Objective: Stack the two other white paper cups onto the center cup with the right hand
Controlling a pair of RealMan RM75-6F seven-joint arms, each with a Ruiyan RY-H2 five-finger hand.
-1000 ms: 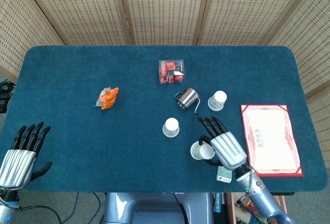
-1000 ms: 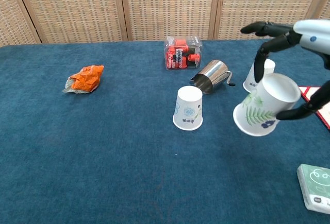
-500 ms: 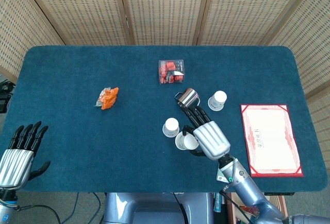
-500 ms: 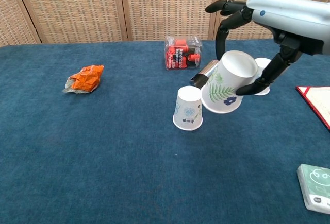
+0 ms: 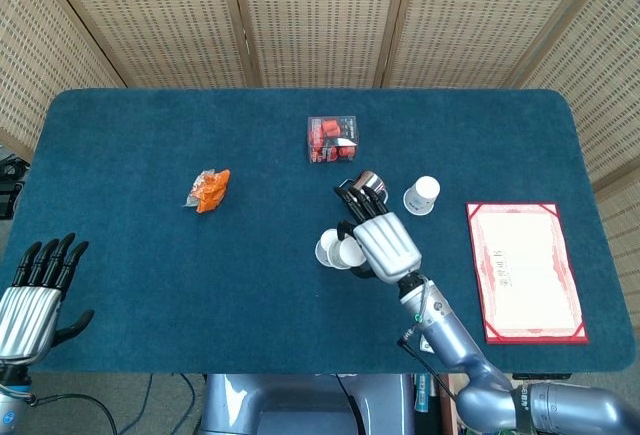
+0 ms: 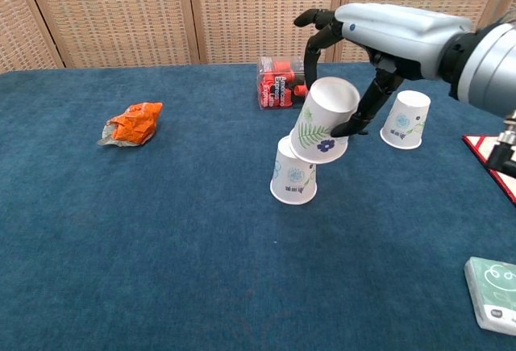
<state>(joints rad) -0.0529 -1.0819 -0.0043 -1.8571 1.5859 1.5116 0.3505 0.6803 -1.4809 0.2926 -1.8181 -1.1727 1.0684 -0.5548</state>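
The center cup stands upside down on the blue table; in the head view it is the center cup, partly covered. My right hand grips a second white paper cup with a leaf print, upside down and tilted, its rim just above and overlapping the center cup's top. From overhead, the right hand hides part of the held cup. A third white cup stands upside down to the right, also seen as the third cup. My left hand hovers open at the near left edge.
A metal pitcher lies just behind my right hand. A clear box of red items stands further back. An orange crumpled wrapper lies at the left, a red-framed certificate at the right, and a green packet near the front right.
My right hand has carried the leaf-print cup leftward from the front right to just over the center cup. The left hand has barely shifted.
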